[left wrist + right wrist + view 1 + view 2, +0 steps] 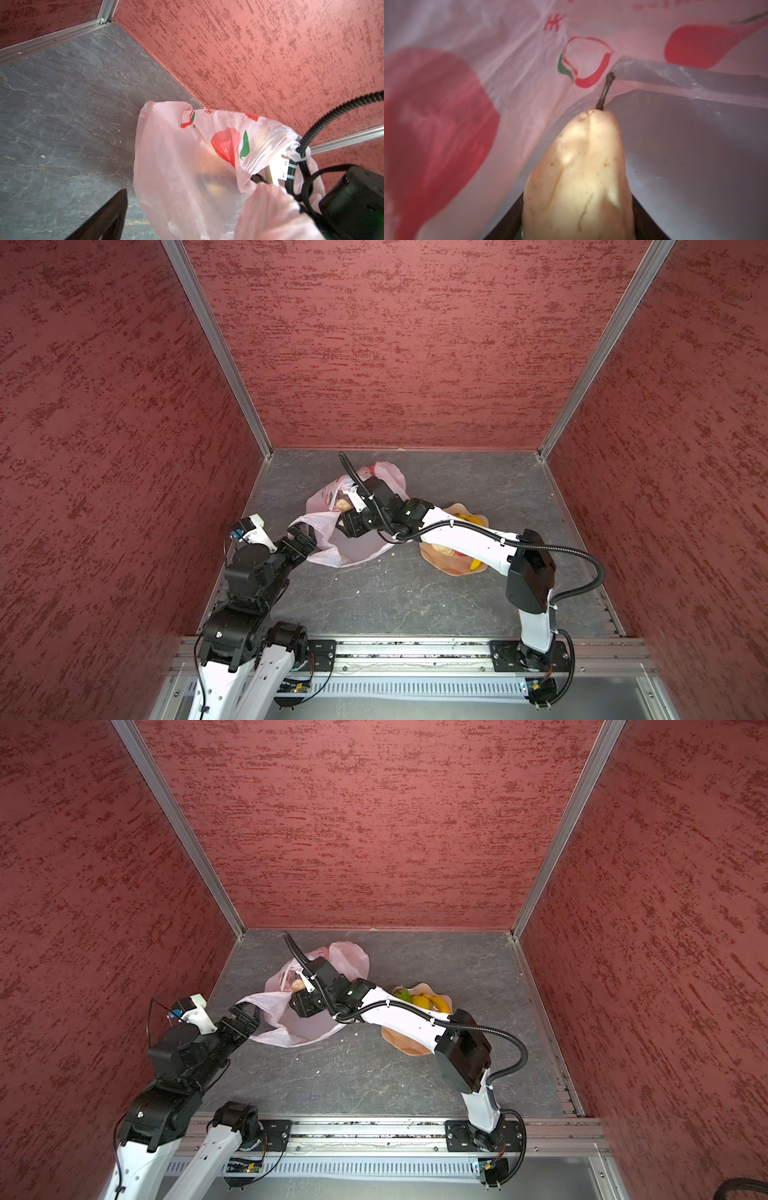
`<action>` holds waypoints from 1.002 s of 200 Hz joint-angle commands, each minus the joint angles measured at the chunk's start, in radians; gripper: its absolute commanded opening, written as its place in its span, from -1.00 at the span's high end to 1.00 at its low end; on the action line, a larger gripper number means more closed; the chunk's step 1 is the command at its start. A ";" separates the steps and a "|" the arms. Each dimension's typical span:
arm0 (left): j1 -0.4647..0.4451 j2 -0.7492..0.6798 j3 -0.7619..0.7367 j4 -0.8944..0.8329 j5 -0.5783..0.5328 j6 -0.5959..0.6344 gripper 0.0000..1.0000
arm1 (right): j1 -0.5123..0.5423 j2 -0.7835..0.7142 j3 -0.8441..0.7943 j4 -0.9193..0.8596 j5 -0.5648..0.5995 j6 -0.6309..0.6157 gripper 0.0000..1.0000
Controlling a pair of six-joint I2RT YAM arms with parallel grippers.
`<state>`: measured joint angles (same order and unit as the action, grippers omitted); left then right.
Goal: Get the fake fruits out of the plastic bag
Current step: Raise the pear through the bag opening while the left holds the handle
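The pale-pink plastic bag (357,549) (307,1029) lies crumpled near the back of the floor, its mouth facing me. My right gripper (345,519) (577,218) reaches inside it, shut on a beige pear (577,176) (343,504) with a dark stem. My left gripper (306,540) (191,207) stands open at the bag's near-left handle. One dark finger (104,218) shows, and pink plastic (270,212) drapes over the other. More fake fruits lie in the bowl: a banana (440,1004), a green one (402,994), a yellow one (420,1001) and a beige one (440,548).
The peach scalloped bowl (440,568) (399,1046) sits right of the bag, partly under my right arm (465,537). Red textured walls close in the grey floor (395,601) on three sides. A metal rail (415,649) runs along the front edge.
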<state>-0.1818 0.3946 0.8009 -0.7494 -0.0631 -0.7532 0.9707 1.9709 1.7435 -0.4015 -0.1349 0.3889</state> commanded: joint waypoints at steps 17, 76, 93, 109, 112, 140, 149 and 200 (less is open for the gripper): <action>-0.001 -0.027 0.039 -0.113 0.098 -0.013 -1.00 | -0.019 0.022 0.068 0.002 0.028 0.009 0.32; -0.003 -0.012 -0.049 -0.009 0.222 0.002 -0.95 | -0.021 0.063 0.127 -0.026 0.015 0.027 0.32; -0.003 -0.015 -0.071 -0.002 0.174 -0.013 -0.77 | -0.021 0.063 0.137 -0.040 -0.003 0.026 0.32; -0.002 0.002 -0.087 -0.002 0.113 -0.013 -0.50 | -0.021 0.050 0.139 -0.054 -0.034 0.015 0.32; -0.003 0.006 -0.091 0.000 0.101 -0.013 -0.45 | -0.021 0.047 0.137 -0.057 -0.037 0.015 0.32; -0.002 0.025 -0.164 0.085 -0.003 0.000 -0.15 | -0.020 0.011 0.112 -0.081 -0.078 0.001 0.32; -0.002 0.029 -0.195 0.129 -0.032 0.001 -0.07 | -0.020 0.002 0.105 -0.091 -0.087 -0.005 0.32; -0.005 0.072 -0.282 0.323 -0.180 0.016 0.23 | -0.020 -0.031 0.084 -0.121 -0.138 -0.013 0.33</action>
<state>-0.1818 0.4557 0.5297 -0.5735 -0.1329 -0.7677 0.9508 2.0018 1.8328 -0.5053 -0.2253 0.4011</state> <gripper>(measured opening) 0.407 0.601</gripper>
